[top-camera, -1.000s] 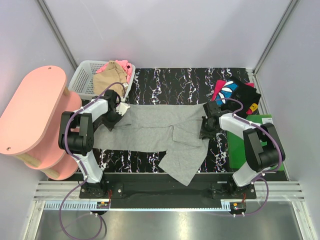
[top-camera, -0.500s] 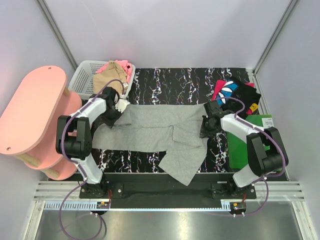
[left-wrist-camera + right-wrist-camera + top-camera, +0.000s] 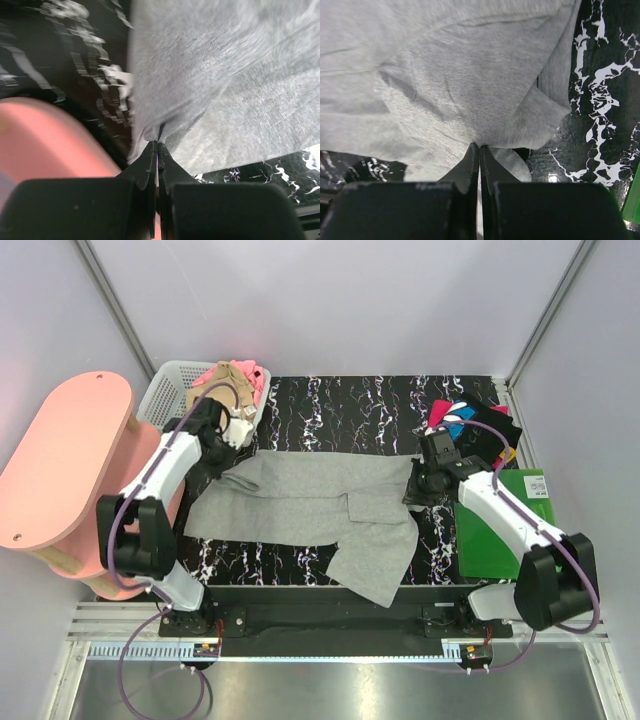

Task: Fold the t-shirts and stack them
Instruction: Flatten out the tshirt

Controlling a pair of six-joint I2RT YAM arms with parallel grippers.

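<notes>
From above, the left gripper point(image 3: 230, 430) has lifted straight up since a moment ago, and it has pulled the left corner of the grey t-shirt point(image 3: 310, 495) along with it. The right gripper point(image 3: 418, 488) has now shut on the shirt's right edge, and its arm has swung out wider on that side. Both arms are raised, with the grippers a little way above the black table point(image 3: 340, 405). The grey shirt lies spread across the middle of the table between the two grippers, with one flap hanging toward the near edge. A tan t-shirt point(image 3: 207, 392) and a pink t-shirt point(image 3: 250, 373) sit in the basket, right by the left gripper. A black t-shirt with a bright print point(image 3: 470, 425) lies at the far right, next to a green board point(image 3: 500, 530). A pink shelf point(image 3: 60, 465) stands on the left. In the left wrist view, the two fingers are squeezed together on a pinch of grey cloth, with the pink shelf just below and blurry. In the right wrist view, the fingers are pressed tight on a fold of the grey shirt, and a bit of the green board shows at the right edge.
</notes>
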